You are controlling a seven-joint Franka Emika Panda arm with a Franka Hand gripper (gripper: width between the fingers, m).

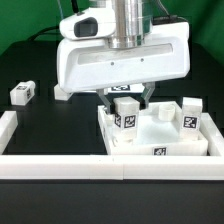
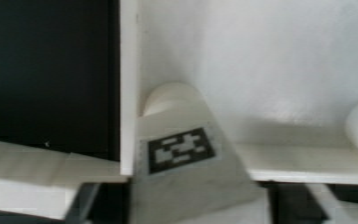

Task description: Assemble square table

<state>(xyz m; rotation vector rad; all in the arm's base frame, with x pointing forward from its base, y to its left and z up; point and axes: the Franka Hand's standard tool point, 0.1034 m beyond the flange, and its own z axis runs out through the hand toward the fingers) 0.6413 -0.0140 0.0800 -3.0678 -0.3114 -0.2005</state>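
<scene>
- Exterior view, nearest item: long white bar-shaped border wall (image 1: 100, 166) lying across the front of the black table surface (image 1: 50, 125). A second wall of the same kind (image 1: 8, 125) runs back along the exterior view's left edge.
- White plastic square tabletop (image 1: 135, 148), tray-like with a raised rim, lying just behind the front wall, toward the exterior view's right. A black-and-white tag shows on its front rim.
- Short white leg with a black-and-white tag (image 1: 125, 112), upright over the tabletop's corner on the exterior view's left, directly under the arm. In the wrist view this leg (image 2: 179, 130) sits just beside the tabletop's (image 2: 247, 60) rim line, with black table (image 2: 43, 70) beyond the rim.
- Second tagged white leg (image 1: 190, 118), upright at the tabletop's side on the exterior view's right, well apart from the first.
- White two-finger gripper (image 1: 127, 98) of the Panda arm, hanging straight down over the first leg. The gripper (image 2: 179, 168) has its fingers (image 2: 51, 160) open on either side of that leg, not yet pinching it.
- Third tagged white leg (image 1: 22, 93), lying loose on the black table, far back on the exterior view's left.
- Small white piece (image 1: 62, 94), farther back still, partly hidden behind the gripper's body; kind cannot be told.
</scene>
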